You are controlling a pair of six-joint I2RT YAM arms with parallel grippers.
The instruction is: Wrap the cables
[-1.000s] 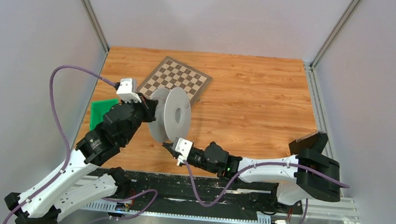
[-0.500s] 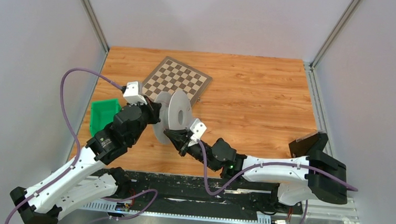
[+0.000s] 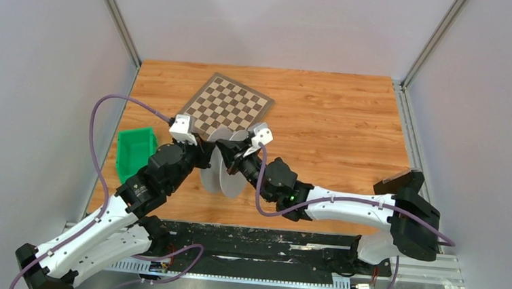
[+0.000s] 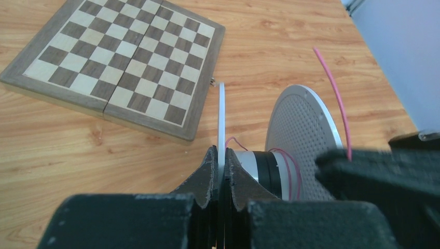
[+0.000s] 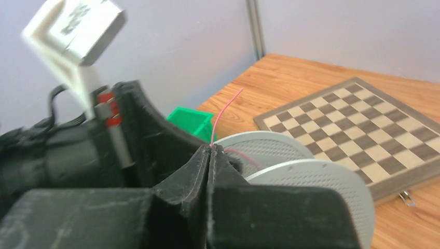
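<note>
A grey two-flanged spool (image 3: 227, 173) is held on edge in the air above the table. My left gripper (image 3: 206, 160) is shut on one thin flange (image 4: 221, 122), holding the spool upright. A thin pink cable (image 4: 337, 98) runs from the hub (image 4: 262, 168), where a few turns lie, up past the perforated far flange (image 4: 298, 135). My right gripper (image 3: 239, 155) is over the top of the spool and is shut on that pink cable (image 5: 220, 116), whose free end sticks up above the pads (image 5: 202, 161).
A folded chessboard (image 3: 227, 104) lies flat just behind the spool. A green bin (image 3: 134, 151) sits at the table's left edge beside my left arm. Grey walls close in the left, right and back.
My right gripper has swung from below the spool's near side up and over its top, carrying the pink cable round. The left gripper and spool shifted slightly right and turned more edge-on.
</note>
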